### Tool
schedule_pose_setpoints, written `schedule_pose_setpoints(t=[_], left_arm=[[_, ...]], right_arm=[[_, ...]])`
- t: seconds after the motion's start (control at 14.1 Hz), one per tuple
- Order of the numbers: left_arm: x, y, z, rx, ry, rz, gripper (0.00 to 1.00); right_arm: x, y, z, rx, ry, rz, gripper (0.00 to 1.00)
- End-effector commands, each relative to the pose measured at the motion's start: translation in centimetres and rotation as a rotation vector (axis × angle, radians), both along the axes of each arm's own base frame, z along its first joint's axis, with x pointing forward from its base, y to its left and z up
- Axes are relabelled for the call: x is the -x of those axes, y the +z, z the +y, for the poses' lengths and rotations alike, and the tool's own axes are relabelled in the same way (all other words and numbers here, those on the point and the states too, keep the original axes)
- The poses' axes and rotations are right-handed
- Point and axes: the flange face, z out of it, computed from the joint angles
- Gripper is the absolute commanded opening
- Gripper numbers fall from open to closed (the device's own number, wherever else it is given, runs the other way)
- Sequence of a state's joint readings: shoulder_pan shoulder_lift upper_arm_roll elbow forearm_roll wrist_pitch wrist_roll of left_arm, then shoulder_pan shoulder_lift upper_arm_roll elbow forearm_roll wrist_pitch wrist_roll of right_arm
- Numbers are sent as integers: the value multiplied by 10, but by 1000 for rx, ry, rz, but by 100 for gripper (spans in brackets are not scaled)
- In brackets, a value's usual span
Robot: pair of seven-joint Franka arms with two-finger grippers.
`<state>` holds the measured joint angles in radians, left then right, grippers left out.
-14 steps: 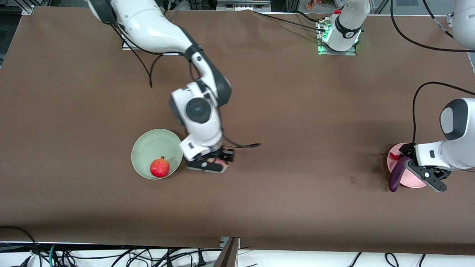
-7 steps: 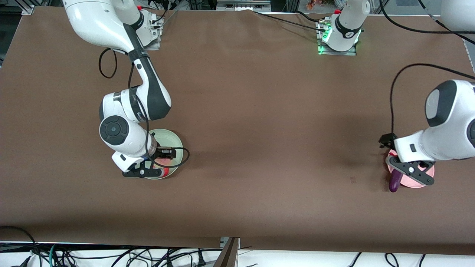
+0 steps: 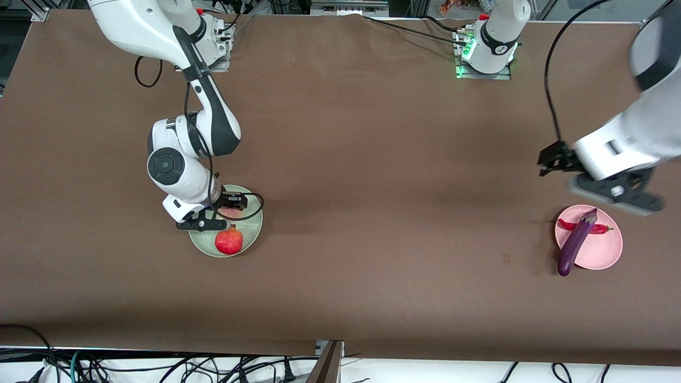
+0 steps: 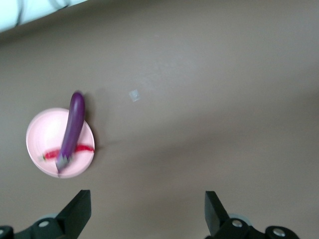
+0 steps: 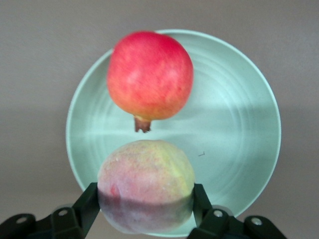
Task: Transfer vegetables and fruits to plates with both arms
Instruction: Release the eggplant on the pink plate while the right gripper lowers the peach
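Note:
My right gripper (image 3: 223,214) is shut on the peach (image 5: 146,184), yellow-green with a pink blush, over the mint green plate (image 3: 252,229). The red pomegranate (image 3: 229,241) lies on that plate, beside the peach in the right wrist view (image 5: 149,74), on the green plate (image 5: 239,124). My left gripper (image 3: 614,192) is open and empty, raised above the pink plate (image 3: 606,255). The purple eggplant (image 3: 576,242) lies across that plate over the red chili pepper (image 3: 601,229), one end past the rim. The left wrist view shows the eggplant (image 4: 72,124), the chili (image 4: 85,148), the pink plate (image 4: 42,144) and the open gripper (image 4: 148,214).
The brown table (image 3: 399,186) stretches bare between the two plates. The arms' bases (image 3: 484,53) stand along its edge farthest from the front camera. Cables hang below its near edge (image 3: 159,367). A small pale mark (image 3: 505,258) lies on the table near the pink plate.
My right gripper carried the peach from beside the green plate to over it. My left gripper let go of the eggplant on the pink plate and rose up and away.

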<state>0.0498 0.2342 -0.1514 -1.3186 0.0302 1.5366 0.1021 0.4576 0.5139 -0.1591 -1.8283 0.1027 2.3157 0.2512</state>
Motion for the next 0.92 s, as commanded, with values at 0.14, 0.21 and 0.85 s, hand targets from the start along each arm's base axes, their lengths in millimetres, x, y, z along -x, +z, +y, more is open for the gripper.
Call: schedule_pose_setpoints(t=[0.14,0.21,0.85], left_arm=[[62,3,44,22,180,-16,100],[59,6,50,24,190,-65,100],[66,4,17,-10,122,-25,100]], right_arm=[[-11,17,-30,-50,-10,-54,100],[-12,28,-24,-61,-9,-61,100],[-20,236,-33,-65,6,52,100]])
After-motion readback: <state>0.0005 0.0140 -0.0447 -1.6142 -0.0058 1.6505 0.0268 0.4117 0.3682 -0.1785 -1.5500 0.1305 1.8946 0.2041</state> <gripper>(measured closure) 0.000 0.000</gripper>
